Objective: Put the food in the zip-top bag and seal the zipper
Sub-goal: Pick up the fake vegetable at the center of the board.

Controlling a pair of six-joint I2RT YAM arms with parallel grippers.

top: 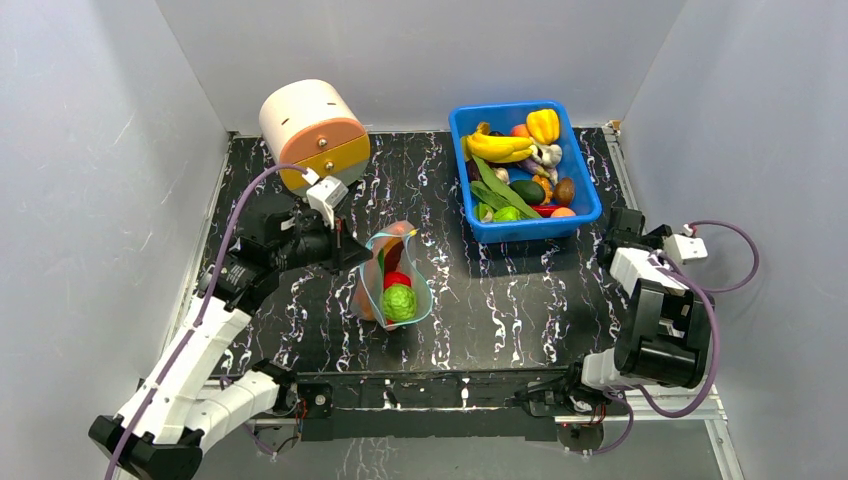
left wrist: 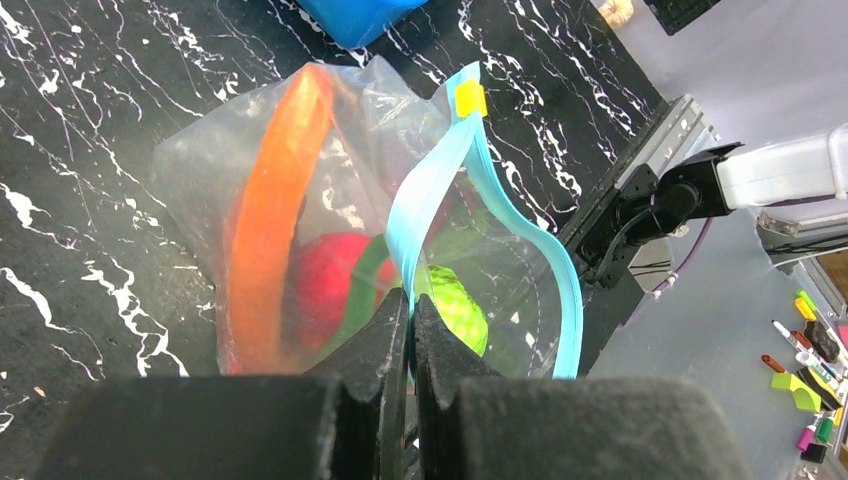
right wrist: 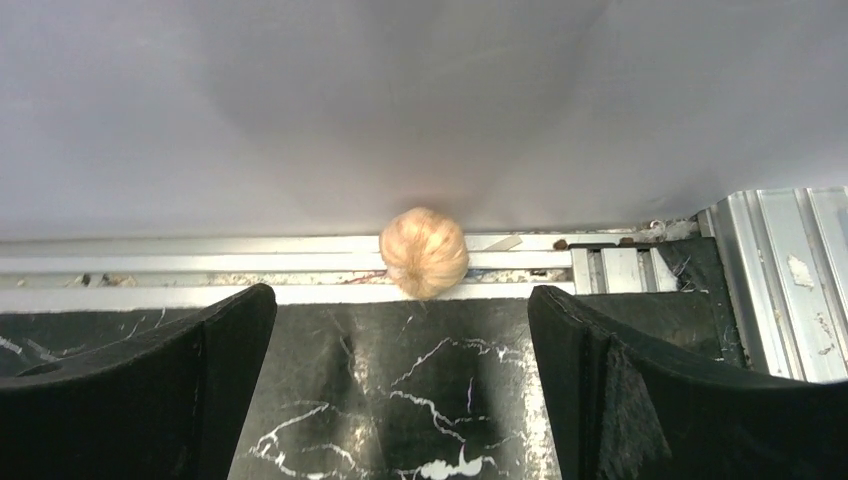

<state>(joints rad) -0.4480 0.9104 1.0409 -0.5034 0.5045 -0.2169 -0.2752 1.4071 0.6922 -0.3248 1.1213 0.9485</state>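
The clear zip-top bag (top: pixel 392 283) lies mid-table with its mouth gaping. Inside it are a long orange piece of food (left wrist: pixel 270 220), a red piece (left wrist: pixel 325 280) and a bumpy green piece (left wrist: pixel 458 305). Its teal zipper (left wrist: pixel 430 190) splits into two strips, with a yellow slider (left wrist: pixel 470 98) at the far end. My left gripper (left wrist: pixel 411 305) is shut on the near strip of the zipper. My right gripper (right wrist: pixel 400 330) hovers open and empty over the table's right side, far from the bag; in the top view the right gripper (top: pixel 622 228) is beside the bin.
A blue bin (top: pixel 585 190) at the back right holds several more toy fruits and vegetables. A round cream-and-orange container (top: pixel 315 130) stands at the back left. A small tan ball (right wrist: pixel 424 252) rests against the metal rail at the table's right edge.
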